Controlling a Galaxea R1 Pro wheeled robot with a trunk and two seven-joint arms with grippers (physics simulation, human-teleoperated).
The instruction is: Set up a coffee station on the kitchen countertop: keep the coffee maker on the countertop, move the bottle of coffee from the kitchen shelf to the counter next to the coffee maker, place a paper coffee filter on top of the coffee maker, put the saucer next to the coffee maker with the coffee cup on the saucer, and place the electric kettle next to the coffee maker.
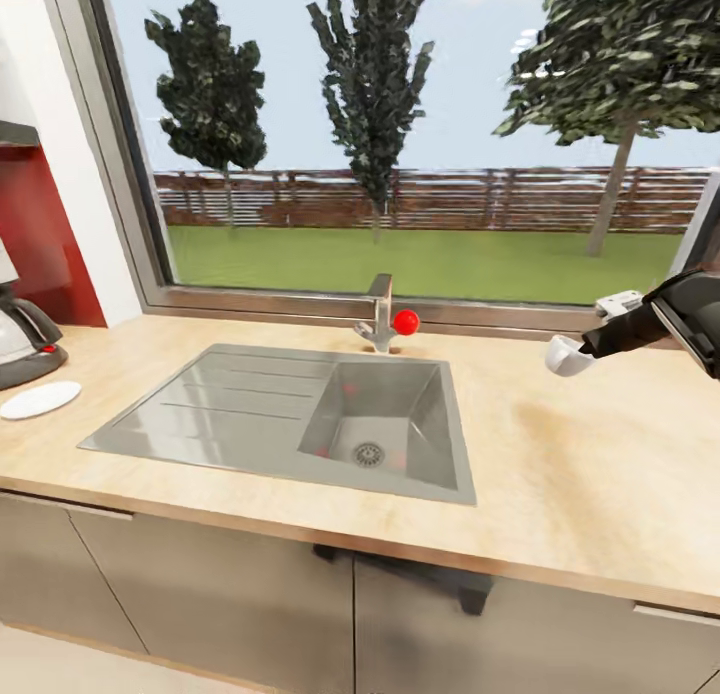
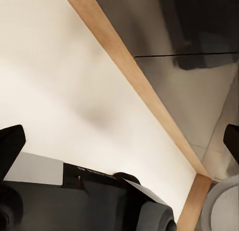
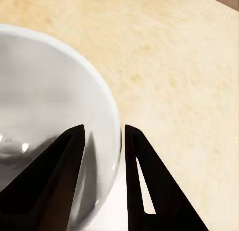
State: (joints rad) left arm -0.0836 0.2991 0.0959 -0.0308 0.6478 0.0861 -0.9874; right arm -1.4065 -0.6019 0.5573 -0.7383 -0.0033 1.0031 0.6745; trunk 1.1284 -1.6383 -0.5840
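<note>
At the right of the head view my right gripper [image 1: 580, 353] is shut on the rim of the small white coffee cup [image 1: 562, 357], held tilted a little above the kitchen countertop [image 1: 570, 474]. The right wrist view shows the cup [image 3: 45, 106] close up, with its wall pinched between the two dark fingers [image 3: 149, 181] of that gripper [image 3: 104, 156]. The coffee maker [image 1: 22, 336] stands at the far left edge, partly cut off. The white saucer [image 1: 40, 399] lies flat just in front of it. My left gripper [image 2: 119, 141] is open, with nothing between its fingers.
A steel sink [image 1: 250, 409] with a drainboard is set into the middle of the counter, between cup and saucer. A faucet [image 1: 380, 314] with a red knob [image 1: 405, 322] rises behind it, below a wide window. Grey cabinet fronts [image 1: 220, 594] run under the counter.
</note>
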